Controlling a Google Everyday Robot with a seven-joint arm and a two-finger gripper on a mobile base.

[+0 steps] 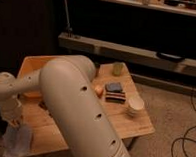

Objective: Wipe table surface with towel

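A pale bluish-white towel (17, 139) hangs at the front left edge of the wooden table (133, 126). My gripper (12, 124) is at the lower left, right above the towel, and is shut on its top. The towel's lower part drapes over the table's front left corner. My wide beige arm (75, 101) crosses the middle of the view and hides much of the table's left and front.
On the right half of the table stand a green cup (117, 68), a blue block (113, 87) with a dark red object (114, 97) beside it, an orange ball (98, 90) and a white cup (135, 106). An orange tray (33, 65) sits at the back left. Cables (188, 141) lie on the floor at right.
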